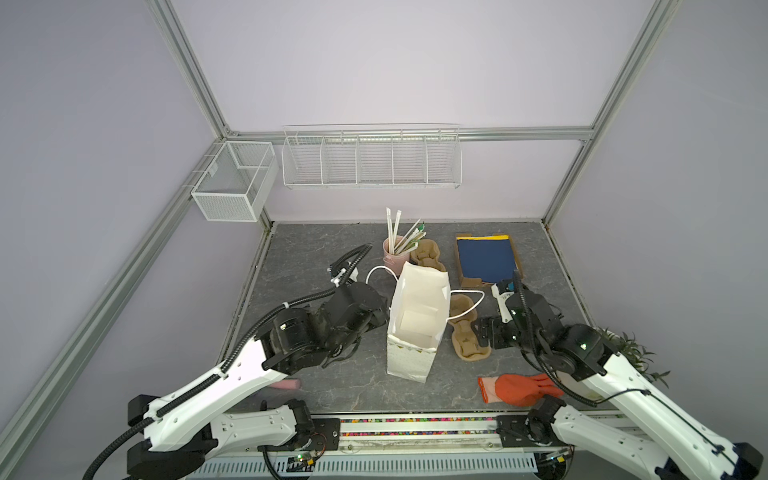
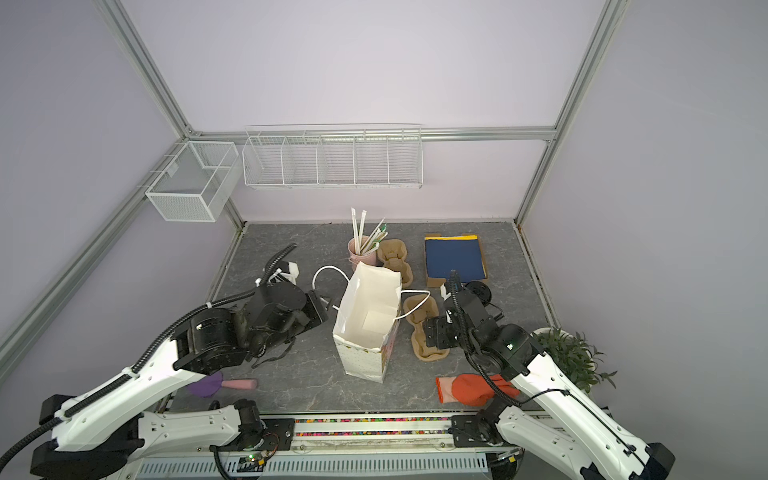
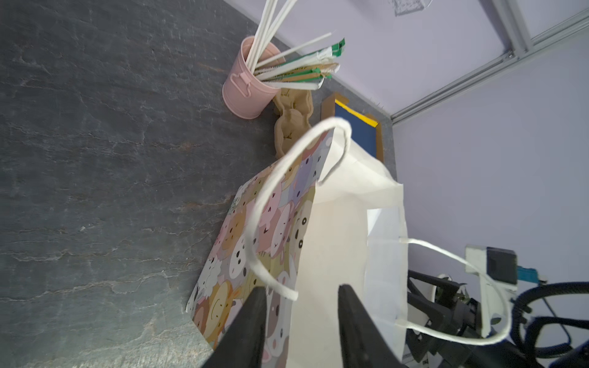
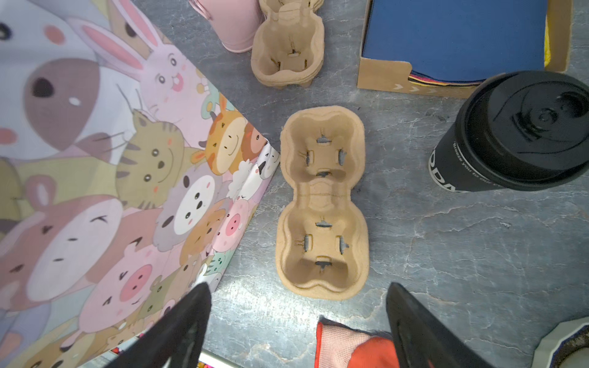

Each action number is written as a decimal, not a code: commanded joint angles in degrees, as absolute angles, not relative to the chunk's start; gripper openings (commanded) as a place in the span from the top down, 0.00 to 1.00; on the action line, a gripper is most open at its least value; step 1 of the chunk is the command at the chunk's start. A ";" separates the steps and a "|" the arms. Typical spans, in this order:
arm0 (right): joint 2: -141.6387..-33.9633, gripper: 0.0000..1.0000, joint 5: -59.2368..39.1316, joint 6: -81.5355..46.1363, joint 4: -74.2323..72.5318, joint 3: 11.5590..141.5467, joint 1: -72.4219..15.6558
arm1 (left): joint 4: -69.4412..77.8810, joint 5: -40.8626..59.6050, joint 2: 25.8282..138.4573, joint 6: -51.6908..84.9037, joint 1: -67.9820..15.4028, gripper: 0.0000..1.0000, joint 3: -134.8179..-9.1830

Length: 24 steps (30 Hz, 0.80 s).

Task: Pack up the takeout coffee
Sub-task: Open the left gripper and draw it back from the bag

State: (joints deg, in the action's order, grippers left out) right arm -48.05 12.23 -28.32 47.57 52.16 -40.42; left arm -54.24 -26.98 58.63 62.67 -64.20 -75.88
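Right wrist view: takeout coffee (image 4: 516, 133) stands upright just beside the right gripper (image 4: 298, 293), wide open and empty, so it's probably the nearer arm.

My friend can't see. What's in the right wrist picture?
An empty brown two-cup carrier lies on the gray table, just ahead of the open right gripper. A black lidded coffee cup stands on one side of it, a cartoon-animal paper bag on the other.

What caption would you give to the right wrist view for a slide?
Open right hand above an empty pulp cup carrier, between the animal-print paper bag and the lidded takeout coffee.
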 commanded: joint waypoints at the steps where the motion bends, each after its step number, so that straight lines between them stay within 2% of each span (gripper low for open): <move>1: -50.43 0.11 13.14 -28.31 45.69 51.67 -39.50 | -54.44 -34.20 54.95 56.20 -64.33 0.49 -75.80; 3: -53.63 0.11 12.12 -28.13 46.06 51.31 -38.83 | -54.33 -35.90 52.97 53.01 -64.33 0.47 -75.15; 4: -55.23 0.11 10.77 -27.70 45.92 51.01 -38.53 | -55.09 -37.55 52.01 52.47 -64.32 0.42 -75.10; 6: -57.56 0.11 9.63 -27.13 45.58 50.71 -38.39 | -54.65 -38.82 49.75 48.91 -64.34 0.37 -74.31; 9: -59.33 0.07 9.46 -26.73 44.60 49.06 -38.04 | -55.24 -40.98 46.22 48.20 -64.33 0.34 -71.33; 12: -60.62 0.00 8.68 -26.56 42.64 47.55 -37.36 | -54.17 -38.52 43.51 50.39 -64.30 0.33 -65.36; 17: -64.81 0.09 6.05 -25.85 39.81 46.16 -35.20 | -50.50 -30.83 40.62 57.28 -64.34 0.33 -52.57; 20: -67.01 0.17 5.23 -24.90 38.50 46.04 -34.30 | -48.34 -29.40 38.46 60.73 -64.34 0.35 -46.11; 24: -68.29 0.22 5.14 -24.52 37.53 45.98 -33.83 | -43.66 -27.96 34.18 61.28 -64.16 0.38 -39.86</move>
